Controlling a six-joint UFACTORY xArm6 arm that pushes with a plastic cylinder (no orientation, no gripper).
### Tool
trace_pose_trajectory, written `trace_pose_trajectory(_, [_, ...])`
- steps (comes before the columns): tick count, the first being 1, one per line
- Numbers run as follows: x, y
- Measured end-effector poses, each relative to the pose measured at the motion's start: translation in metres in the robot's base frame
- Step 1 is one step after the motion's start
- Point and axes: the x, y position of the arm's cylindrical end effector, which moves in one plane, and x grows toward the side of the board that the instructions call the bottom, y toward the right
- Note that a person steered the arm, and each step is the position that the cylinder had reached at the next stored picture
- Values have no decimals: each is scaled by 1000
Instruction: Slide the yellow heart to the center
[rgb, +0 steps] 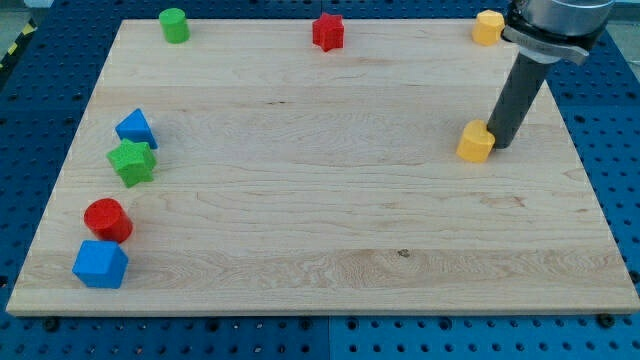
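A yellow heart block (476, 141) lies on the wooden board (320, 220) at the view's right, a little above mid-height. My tip (500, 146) rests on the board just right of it, touching or nearly touching its right side. A second yellow block (488, 27) sits at the board's top right corner; its shape is unclear.
A green cylinder (174, 25) sits at the top left and a red star (328, 32) at the top middle. On the left side are a blue triangle (135, 128), a green star (132, 162), a red cylinder (108, 220) and a blue block (100, 264).
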Motion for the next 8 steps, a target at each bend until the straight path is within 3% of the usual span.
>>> trace_pose_trajectory(8, [35,-89])
